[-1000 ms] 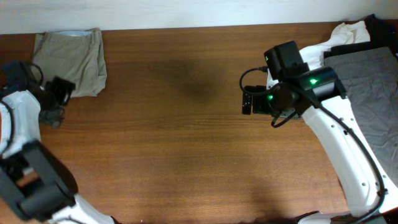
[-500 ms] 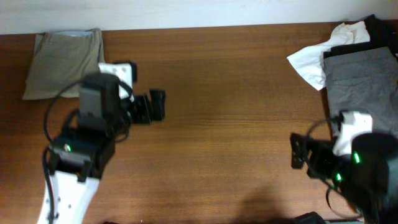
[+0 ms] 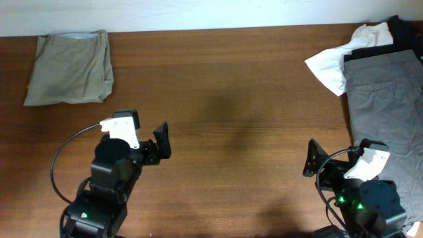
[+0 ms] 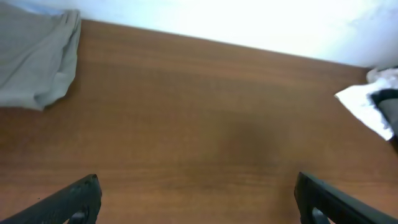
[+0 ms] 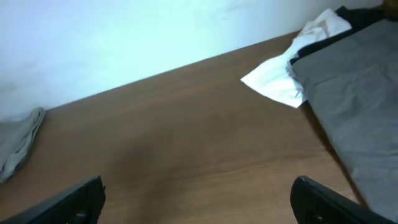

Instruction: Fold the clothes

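Since khaki shorts (image 3: 69, 65) sit folded at upper left of frame, next job looks like grey trousers (image 3: 386, 99). They're spread flat along right edge, long axis running top to bottom. Crumpled white garment (image 3: 328, 66) and black garment (image 3: 404, 28) at their upper end. Nearer arm imo: right end effector (image 3: 310, 158), low right, just left of trousers' lower part. Way off across tabletop (image 3: 225, 86): left end effector (image 3: 162, 140), low left. Both have fingers spread wide, holding nothing.

We see bare table (image 3: 238, 86) across the middle, open for passing. The shorts (image 3: 69, 66) fill the upper left; grey trousers (image 3: 386, 92), white cloth (image 3: 328, 66) and black cloth (image 3: 404, 28) crowd the right edge.
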`<state>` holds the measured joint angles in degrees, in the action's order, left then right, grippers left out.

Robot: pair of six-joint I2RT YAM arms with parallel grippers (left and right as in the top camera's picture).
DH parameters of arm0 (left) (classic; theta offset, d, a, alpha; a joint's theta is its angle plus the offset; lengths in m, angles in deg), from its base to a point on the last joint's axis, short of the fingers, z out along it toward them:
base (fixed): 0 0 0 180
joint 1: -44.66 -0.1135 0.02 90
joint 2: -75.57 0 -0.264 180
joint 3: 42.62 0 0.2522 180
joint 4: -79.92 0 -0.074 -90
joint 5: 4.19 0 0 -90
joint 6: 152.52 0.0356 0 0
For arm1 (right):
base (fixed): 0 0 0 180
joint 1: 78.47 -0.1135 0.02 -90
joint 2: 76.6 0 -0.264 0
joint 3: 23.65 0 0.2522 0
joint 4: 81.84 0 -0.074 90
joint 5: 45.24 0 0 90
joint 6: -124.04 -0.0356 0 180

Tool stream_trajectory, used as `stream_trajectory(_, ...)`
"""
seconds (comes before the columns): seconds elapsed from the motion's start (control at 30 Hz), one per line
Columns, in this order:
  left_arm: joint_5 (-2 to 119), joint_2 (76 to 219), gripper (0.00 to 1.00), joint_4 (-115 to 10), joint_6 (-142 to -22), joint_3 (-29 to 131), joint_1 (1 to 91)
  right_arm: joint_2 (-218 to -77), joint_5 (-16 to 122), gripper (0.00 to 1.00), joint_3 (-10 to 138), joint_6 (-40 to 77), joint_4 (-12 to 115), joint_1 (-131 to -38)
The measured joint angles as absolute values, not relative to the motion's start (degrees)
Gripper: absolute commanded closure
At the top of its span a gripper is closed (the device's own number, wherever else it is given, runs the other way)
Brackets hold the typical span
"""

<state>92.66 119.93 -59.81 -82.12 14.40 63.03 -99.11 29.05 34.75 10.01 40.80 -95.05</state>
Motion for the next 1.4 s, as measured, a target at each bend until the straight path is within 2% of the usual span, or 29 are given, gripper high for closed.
stream_trajectory(0.53, 92.97, 133.31, 0.01, -54.17, -82.25, 14.4, 63.03, -99.06, 27.61, 0.01, 33.95, 10.03, 38.77, -94.83)
stream_trajectory(0.63, 92.95, 136.46, 0.01, -54.13, -82.25, 14.4, 63.03, -97.18, 28.27, 0.01, 29.38, 10.27, 41.96, -90.79)
stream_trajectory(0.83, 92.97, 141.77, 0.01, -54.15, -82.25, 14.4, 63.03, -84.9, 40.57, 0.02, 12.94, 23.36, 59.51, -79.9)
stream_trajectory(1.0, 92.97, 145.02, 0.01, -54.11, -82.25, 14.4, 63.03, -77.71, 45.12, 0.01, -0.37, 29.35, 75.97, -79.62)
stream_trajectory(1.13, 92.97, 145.88, 0.01, -54.09, -82.25, 14.4, 63.03, -77.4, 46.63, 0.01, -6.21, 29.99, 83.64, -79.62)
stream_trajectory(1.4, 92.97, 145.88, 0.01, -54.13, -82.25, 14.4, 63.03, -77.29, 48.79, 0.01, -9.31, 33.64, 80.65, -79.62)
